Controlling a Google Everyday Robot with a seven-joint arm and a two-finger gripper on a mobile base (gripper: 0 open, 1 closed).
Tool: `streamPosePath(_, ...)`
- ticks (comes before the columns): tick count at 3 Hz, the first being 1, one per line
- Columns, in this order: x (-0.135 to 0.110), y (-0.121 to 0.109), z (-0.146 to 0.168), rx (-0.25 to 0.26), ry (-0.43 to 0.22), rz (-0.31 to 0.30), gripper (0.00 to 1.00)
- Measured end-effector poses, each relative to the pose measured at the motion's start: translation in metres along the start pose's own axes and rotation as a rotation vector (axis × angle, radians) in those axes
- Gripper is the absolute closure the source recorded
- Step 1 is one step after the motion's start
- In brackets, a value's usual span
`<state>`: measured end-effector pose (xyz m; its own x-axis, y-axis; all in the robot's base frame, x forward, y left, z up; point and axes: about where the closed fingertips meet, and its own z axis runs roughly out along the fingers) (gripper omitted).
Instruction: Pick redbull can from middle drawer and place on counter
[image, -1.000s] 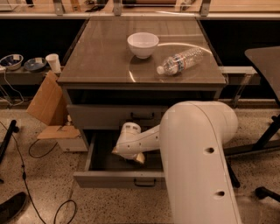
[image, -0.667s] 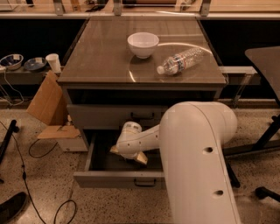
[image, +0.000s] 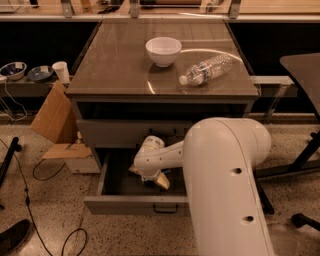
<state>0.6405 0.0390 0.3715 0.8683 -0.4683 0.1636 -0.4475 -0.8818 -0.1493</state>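
My claw is down inside the open middle drawer, over the dark tray, a little left of its centre. Grip state: wide open, holding nothing. The can cannot be made out; a small trace of blue shows just right of my claw, not confirmed as the can. My arm reaches in from the near right and hides the drawer's right part. On the counter stand a white bowl, far centre, and a plastic bottle lying on its side to the right.
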Motion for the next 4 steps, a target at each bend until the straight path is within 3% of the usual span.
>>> streamPosePath(1, 0.003, -0.001, 0.005, -0.040, -0.025, 0.088, 0.24)
streamPosePath(2, 0.003, -0.001, 0.005, -0.049, -0.021, 0.113, 0.48)
streamPosePath(3, 0.004, 0.003, -0.016, -0.026, 0.034, 0.125, 0.71)
streamPosePath(4, -0.009, 0.011, -0.030, -0.036, 0.102, 0.115, 0.94)
